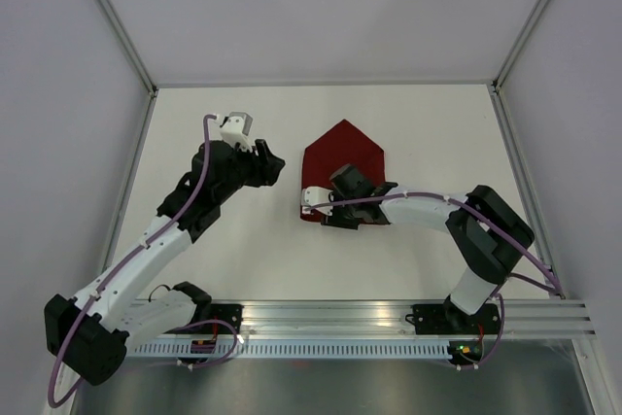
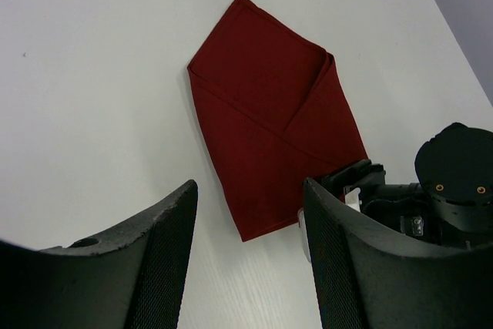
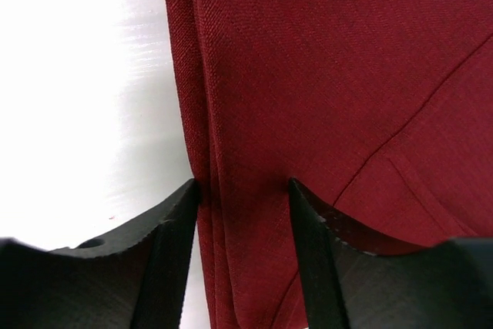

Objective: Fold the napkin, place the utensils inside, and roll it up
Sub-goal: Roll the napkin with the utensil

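The dark red napkin (image 1: 342, 157) lies folded on the white table, pointed at its far end, with overlapping flaps showing in the left wrist view (image 2: 269, 113). My right gripper (image 1: 313, 205) sits low at the napkin's near edge. Its jaws stand open astride the thick folded edge (image 3: 231, 113), one finger (image 3: 173, 229) on the table side and the other on the cloth. My left gripper (image 1: 272, 162) hovers open to the left of the napkin, holding nothing (image 2: 250, 190). The utensils are hidden or out of view.
The white table (image 1: 224, 240) is bounded by grey enclosure walls at the left, right and back. A metal rail (image 1: 389, 313) with both arm bases runs along the near edge. The right arm's forearm (image 1: 428, 206) stretches across the table to the right of the napkin.
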`<state>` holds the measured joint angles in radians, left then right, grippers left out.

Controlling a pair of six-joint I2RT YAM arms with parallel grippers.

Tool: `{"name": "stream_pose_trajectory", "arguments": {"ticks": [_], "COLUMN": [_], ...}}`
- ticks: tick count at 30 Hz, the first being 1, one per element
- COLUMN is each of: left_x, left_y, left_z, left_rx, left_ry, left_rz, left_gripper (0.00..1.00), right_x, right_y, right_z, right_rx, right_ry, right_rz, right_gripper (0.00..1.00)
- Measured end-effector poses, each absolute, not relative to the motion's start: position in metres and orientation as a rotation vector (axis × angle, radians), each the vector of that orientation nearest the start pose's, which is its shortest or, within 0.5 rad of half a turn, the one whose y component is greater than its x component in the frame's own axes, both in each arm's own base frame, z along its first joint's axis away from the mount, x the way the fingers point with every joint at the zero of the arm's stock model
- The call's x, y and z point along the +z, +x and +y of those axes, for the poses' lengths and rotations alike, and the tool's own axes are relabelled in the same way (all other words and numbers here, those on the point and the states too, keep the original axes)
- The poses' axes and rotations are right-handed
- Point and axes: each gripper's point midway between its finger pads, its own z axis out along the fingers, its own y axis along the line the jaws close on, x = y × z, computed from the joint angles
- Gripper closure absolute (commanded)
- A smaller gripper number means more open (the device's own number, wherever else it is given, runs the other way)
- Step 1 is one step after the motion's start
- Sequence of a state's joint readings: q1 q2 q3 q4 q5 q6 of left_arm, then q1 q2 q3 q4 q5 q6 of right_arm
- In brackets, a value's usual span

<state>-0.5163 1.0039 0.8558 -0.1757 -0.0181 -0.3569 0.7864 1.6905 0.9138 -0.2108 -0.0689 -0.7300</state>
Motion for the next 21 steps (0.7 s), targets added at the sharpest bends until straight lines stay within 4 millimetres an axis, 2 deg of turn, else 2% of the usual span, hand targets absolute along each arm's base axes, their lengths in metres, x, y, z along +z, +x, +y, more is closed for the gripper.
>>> {"name": "stream_pose_trajectory", "arguments": {"ticks": [9, 15, 21], "left_x": [0.232, 0.220, 0.202], "left_y": [0.300, 0.295, 0.283], "left_z": [-0.190, -0.194, -0.196], "left_rx": [-0.597, -0.616, -0.633], "left_ry": [0.168, 0.188, 0.211], "left_rz": [1.950, 1.960, 1.958], "left_gripper": [0.39, 0.45, 0.51], "right_x": [0.015, 0.013, 0.012], "right_y": [0.274, 0.269, 0.269], "right_z": [0.257, 0.257, 0.257], "right_rx": [0.194, 0.265, 0.397], "right_ry": [-1.812, -1.833, -1.842], "right_rz": [1.873, 1.904, 1.956], "right_gripper": [0.59, 0.71, 0.73]}}
